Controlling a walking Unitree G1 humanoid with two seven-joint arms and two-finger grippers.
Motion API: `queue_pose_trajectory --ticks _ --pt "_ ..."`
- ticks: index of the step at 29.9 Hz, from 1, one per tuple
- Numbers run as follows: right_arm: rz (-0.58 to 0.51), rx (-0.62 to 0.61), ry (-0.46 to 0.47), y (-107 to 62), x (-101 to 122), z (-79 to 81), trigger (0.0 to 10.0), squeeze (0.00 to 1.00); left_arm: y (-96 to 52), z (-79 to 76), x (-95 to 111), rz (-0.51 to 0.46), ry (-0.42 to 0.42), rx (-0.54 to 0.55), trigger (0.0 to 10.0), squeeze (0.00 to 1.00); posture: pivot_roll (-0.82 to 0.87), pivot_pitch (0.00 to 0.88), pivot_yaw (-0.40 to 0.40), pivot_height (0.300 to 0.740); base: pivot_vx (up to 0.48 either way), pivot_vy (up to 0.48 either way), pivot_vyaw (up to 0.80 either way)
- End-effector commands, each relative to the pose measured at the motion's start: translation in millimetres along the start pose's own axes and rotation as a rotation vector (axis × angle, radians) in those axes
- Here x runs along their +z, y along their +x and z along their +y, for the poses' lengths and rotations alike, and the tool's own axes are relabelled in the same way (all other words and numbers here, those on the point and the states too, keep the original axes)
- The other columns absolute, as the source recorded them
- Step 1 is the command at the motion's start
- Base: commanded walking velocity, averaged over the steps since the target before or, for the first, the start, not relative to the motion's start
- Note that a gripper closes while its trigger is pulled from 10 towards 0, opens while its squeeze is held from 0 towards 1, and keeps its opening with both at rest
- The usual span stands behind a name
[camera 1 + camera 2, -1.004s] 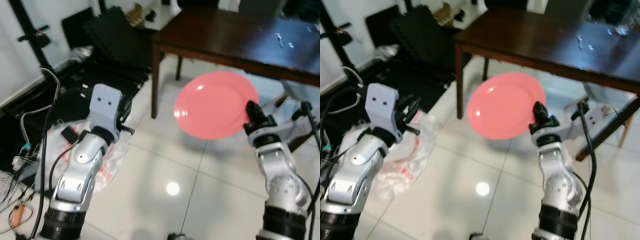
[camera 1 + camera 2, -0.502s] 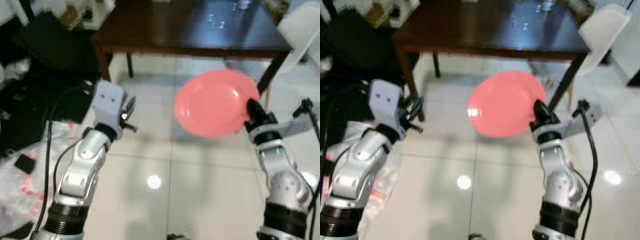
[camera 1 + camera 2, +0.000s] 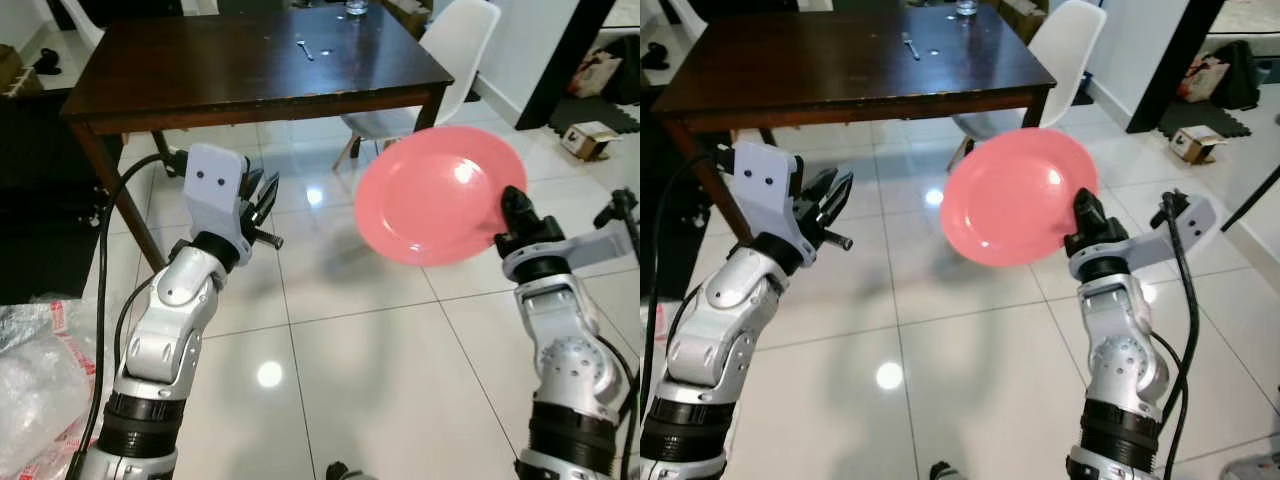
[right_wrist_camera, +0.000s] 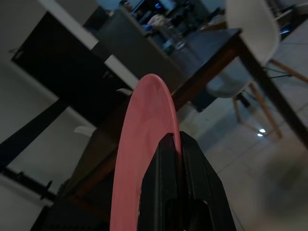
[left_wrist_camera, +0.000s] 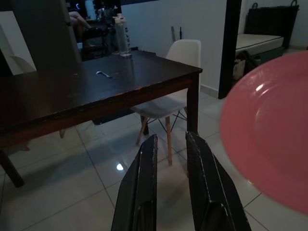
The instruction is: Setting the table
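Right claw (image 3: 512, 215) clamped on pink plate (image 3: 438, 194) rim, held mid-air near right of dark surface (image 3: 200, 70). Left claw (image 3: 262, 195) slightly parted, empty. Plate not yet placed; approach, set-down left.

No lettering, label, brand, number or sign can be read on anything here.

- Ahead of us stands a dark wooden surface (image 3: 200, 65).
- On it lie a small metal utensil (image 3: 306, 48) and, at the far edge, a clear bottle.
- Glossy white tiled floor (image 3: 360, 370) beneath.
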State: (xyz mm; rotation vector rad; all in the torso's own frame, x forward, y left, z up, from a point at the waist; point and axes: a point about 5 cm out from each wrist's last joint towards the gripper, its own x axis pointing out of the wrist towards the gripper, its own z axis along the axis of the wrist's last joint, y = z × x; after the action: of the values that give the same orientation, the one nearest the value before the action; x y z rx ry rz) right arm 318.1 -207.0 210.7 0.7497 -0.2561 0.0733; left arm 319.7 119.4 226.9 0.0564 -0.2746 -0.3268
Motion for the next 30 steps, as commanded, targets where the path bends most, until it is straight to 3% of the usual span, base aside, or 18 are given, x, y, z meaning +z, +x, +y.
queue_pose_trajectory --ticks 1,17,30 --pt "-0.007 0.031 -0.005 -1.3 1.7 5.3 10.0 0.0 1.5 -4.2 -2.3 0.004 0.006 -0.005 10.0 0.0 -0.05 0.025 0.069 0.74 0.48 0.0 0.0" --pt "-0.017 0.04 -0.011 -1.6 5.8 3.6 10.0 0.0 6.7 -18.1 -3.9 -0.016 -0.005 -0.05 10.0 0.0 -0.08 0.008 0.063 0.74 0.48 0.0 0.0" --pt "-0.009 0.03 0.002 -3.3 0.1 2.9 10.0 0.0 7.1 -19.2 -3.6 -0.018 0.0 -0.063 10.0 0.0 -0.06 0.019 0.077 0.74 0.48 0.0 0.0"
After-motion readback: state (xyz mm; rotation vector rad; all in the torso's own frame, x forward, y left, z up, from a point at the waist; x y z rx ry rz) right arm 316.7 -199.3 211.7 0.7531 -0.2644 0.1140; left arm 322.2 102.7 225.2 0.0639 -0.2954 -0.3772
